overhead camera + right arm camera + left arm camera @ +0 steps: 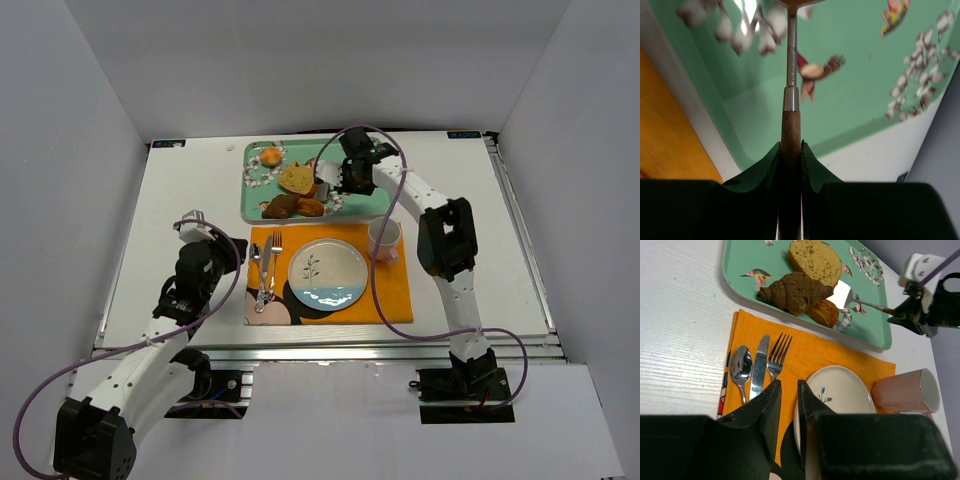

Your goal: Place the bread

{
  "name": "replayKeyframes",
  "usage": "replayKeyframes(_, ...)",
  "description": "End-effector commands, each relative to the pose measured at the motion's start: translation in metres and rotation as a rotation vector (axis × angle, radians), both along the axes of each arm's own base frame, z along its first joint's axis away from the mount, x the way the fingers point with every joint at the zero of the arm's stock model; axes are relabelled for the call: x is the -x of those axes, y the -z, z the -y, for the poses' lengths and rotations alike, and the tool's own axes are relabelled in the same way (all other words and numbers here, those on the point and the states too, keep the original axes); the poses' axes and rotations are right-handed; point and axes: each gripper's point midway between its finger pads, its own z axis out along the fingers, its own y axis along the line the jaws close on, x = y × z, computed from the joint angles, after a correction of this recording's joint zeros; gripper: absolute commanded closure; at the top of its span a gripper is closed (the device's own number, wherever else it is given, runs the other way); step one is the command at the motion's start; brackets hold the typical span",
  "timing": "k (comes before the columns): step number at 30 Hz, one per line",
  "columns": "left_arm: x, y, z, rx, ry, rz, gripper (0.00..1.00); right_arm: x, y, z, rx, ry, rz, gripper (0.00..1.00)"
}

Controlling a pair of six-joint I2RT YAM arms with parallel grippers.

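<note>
The bread [296, 178], a thick pale yellow-tan slice with brown crust, lies on the green tray [252, 205]; it also shows in the left wrist view [815, 260]. My right gripper [343, 176] is shut on the wooden handle of a spatula [790, 130]. The spatula's pale blade [841, 294] rests on the tray right beside the bread's near-right edge, against the pastries. My left gripper [788, 390] hovers by the orange placemat's left edge, its jaws a narrow gap apart and empty. The round white plate [330, 275] holds no food.
Dark brown pastry pieces [290, 207] lie in front of the bread and a small orange bun [271, 157] behind it. A spoon, knife and fork [265, 270] lie left of the plate. A pink mug [385, 240] stands right of it.
</note>
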Motion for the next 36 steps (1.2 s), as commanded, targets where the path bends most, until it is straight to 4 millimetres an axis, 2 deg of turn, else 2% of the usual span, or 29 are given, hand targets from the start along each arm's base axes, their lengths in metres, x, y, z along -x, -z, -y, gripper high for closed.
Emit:
replayKeyframes(1, 0.003, -0.003, -0.006, -0.012, -0.019, 0.010, 0.70, -0.011, -0.002, -0.011, -0.063, -0.021, 0.010, 1.00)
replayKeyframes(12, 0.001, -0.006, -0.004, -0.011, -0.014, 0.007, 0.70, -0.015, 0.015, -0.031, -0.223, 0.068, -0.023, 1.00)
replayKeyframes(18, 0.000, -0.006, -0.003, -0.005, -0.011, 0.006, 0.70, -0.011, 0.031, -0.029, -0.264, 0.145, -0.079, 1.00)
replayKeyframes(23, -0.001, -0.007, -0.001, -0.002, -0.006, 0.005, 0.70, -0.011, 0.036, -0.029, -0.298, 0.209, -0.100, 1.00)
replayKeyframes(27, -0.002, -0.007, -0.001, 0.001, -0.005, 0.005, 0.70, -0.011, 0.038, -0.029, -0.322, 0.247, -0.098, 1.00)
replayKeyframes(29, -0.002, -0.008, 0.000, 0.003, -0.004, 0.005, 0.70, -0.016, 0.032, -0.028, -0.349, 0.257, -0.069, 1.00)
replayKeyframes(31, -0.002, -0.007, 0.000, 0.004, -0.005, 0.004, 0.70, -0.013, 0.036, -0.024, -0.348, 0.268, -0.064, 1.00)
replayKeyframes(32, -0.002, -0.008, 0.000, 0.006, -0.005, 0.005, 0.70, -0.017, 0.030, -0.025, -0.365, 0.263, -0.035, 1.00)
replayKeyframes(34, -0.003, -0.008, 0.000, 0.008, -0.003, 0.006, 0.70, -0.013, 0.035, -0.021, -0.363, 0.257, -0.020, 1.00)
replayKeyframes(36, -0.003, -0.009, 0.001, 0.010, -0.002, 0.008, 0.70, -0.016, 0.028, -0.020, -0.382, 0.252, 0.023, 1.00)
